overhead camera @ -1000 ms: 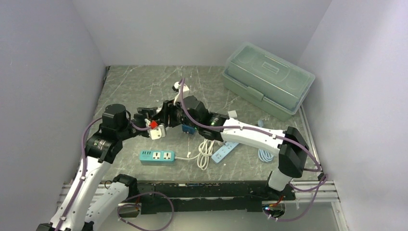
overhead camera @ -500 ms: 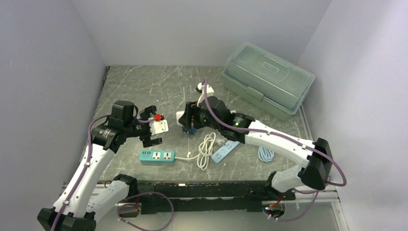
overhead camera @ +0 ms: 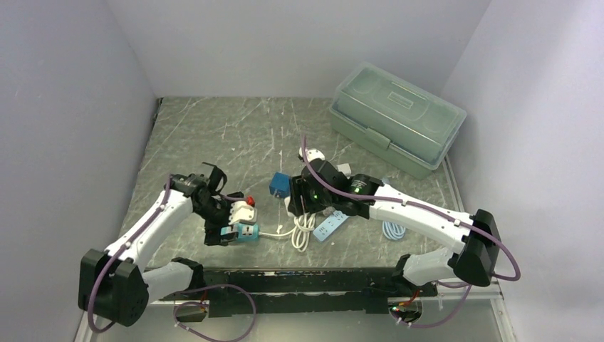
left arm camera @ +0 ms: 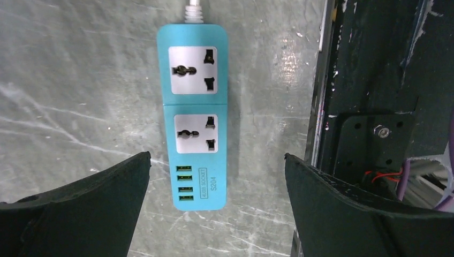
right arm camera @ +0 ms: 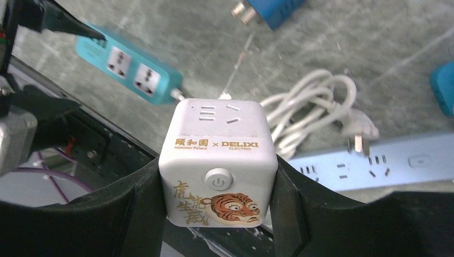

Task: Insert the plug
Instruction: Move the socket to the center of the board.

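Observation:
My right gripper point(right arm camera: 217, 170) is shut on a white cube socket point(right arm camera: 218, 160) with a tiger picture and holds it above the table. In the top view this gripper point(overhead camera: 294, 202) is mid-table. A blue plug point(overhead camera: 278, 187) lies just left of it and also shows in the right wrist view point(right arm camera: 273, 9), prongs to the left. My left gripper point(left arm camera: 217, 160) is open and empty, its fingers point(left arm camera: 96, 198) on either side of the USB end of a teal power strip point(left arm camera: 195, 115). In the top view this gripper point(overhead camera: 224, 229) covers the left part of the strip point(overhead camera: 247, 232).
A coiled white cable with a plug point(overhead camera: 304, 226) and a light-blue power strip point(overhead camera: 332, 226) lie right of the teal strip. A green lidded box point(overhead camera: 395, 117) stands at the back right. The black front rail point(overhead camera: 306, 285) runs close along the teal strip.
My left arm swung down and toward the near edge, over the teal strip. My right arm drew back toward the near right with the white cube; the blue plug now shows apart from it.

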### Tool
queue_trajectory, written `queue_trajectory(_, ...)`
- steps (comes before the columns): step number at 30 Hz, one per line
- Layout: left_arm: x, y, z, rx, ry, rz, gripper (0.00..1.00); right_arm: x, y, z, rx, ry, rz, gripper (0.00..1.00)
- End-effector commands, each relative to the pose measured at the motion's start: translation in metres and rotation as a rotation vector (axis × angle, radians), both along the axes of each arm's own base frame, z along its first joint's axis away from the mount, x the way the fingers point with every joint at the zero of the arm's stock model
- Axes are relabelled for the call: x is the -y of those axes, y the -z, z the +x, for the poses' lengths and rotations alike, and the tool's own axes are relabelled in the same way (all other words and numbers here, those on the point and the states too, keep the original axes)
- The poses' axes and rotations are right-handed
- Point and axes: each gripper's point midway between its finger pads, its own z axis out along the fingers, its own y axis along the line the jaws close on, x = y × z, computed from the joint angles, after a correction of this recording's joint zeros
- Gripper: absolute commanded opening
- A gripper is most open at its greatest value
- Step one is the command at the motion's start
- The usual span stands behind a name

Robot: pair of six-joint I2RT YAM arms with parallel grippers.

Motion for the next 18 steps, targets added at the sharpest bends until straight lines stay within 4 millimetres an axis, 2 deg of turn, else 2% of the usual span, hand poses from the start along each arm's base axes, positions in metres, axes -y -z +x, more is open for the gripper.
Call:
queue_trajectory(1,-0.004,0.017,0.011,-0.002,-0.007,0.094,1.0,0.015,-0.007,-0.009,-0.012,0.015,0.012,0.0)
queue_trajectory(7,-0.004,0.041,0.028,0.053,-0.035,0.18,0.99,0.014,-0.003,-0.009,-0.03,0.02,0.026,0.0)
queue_trajectory(10,-0.002,0.048,0.032,0.057,-0.046,0.204,0.93,0.015,-0.002,-0.008,-0.038,0.025,0.029,0.0)
queue_trajectory(14,-0.001,0.056,0.036,0.056,-0.081,0.235,0.81,0.021,-0.002,-0.006,-0.053,0.037,0.046,0.0)
queue_trajectory(18,0.0,0.066,0.038,0.049,-0.12,0.281,0.57,0.031,-0.002,-0.001,-0.054,0.057,0.054,0.0)
